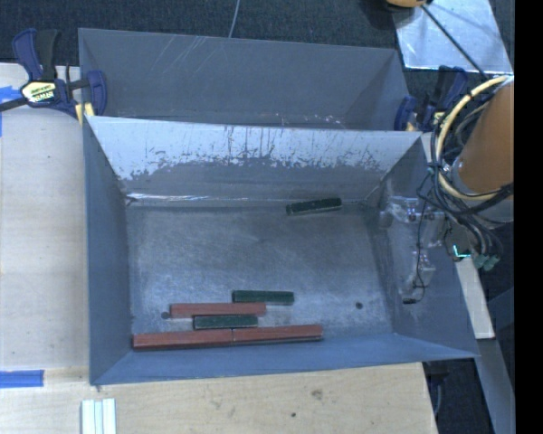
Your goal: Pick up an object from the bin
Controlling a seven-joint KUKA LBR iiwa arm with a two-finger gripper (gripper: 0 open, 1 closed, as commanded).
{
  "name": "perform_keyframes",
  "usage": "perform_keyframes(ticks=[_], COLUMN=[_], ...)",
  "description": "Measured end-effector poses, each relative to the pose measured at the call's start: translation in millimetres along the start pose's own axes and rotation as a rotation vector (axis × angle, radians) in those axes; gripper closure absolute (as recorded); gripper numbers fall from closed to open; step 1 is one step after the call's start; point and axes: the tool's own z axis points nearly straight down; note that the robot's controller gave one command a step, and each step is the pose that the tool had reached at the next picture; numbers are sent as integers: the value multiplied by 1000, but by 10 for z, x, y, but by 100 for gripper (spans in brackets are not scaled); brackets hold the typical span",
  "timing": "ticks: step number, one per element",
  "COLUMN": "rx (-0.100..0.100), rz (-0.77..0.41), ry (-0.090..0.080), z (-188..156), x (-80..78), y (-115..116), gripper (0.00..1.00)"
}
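One robot arm reaches in from the right of a grey metal bin. Its orange-covered wrist is poised above the bin's right rim and is ringed by looping yellow and black cables. Below the wrist the tool points steeply down, and the jaws hang low over the bin's sloping right wall, close to where that wall meets the floor. From this angle it cannot be told whether the jaws stand wide or narrow.

Nearest to them, though well apart, a short dark green bar lies flat at the foot of the scratched back wall, right of centre. It runs roughly left to right, with its right end tipped slightly toward the back.

The other bars lie together toward the front of the floor, left of centre, all flat and about parallel to the front wall. A second dark green bar lies farthest back in this group. Just in front of it and to its left is a reddish-brown bar, and a third dark green bar lies close against that bar's front side. Along the front edge of the floor runs a long reddish-brown strip, which looks like two bars laid end to end with a seam near the middle.
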Motion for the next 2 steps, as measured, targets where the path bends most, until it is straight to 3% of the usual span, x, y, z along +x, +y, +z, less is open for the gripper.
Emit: perform_keyframes(ticks=[1, 2], rx=[1, 2], rz=[-2, 34], ry=[-8, -13], z=[-42, 381], x=[-17, -108], y=[5, 417], gripper=[0, 0])
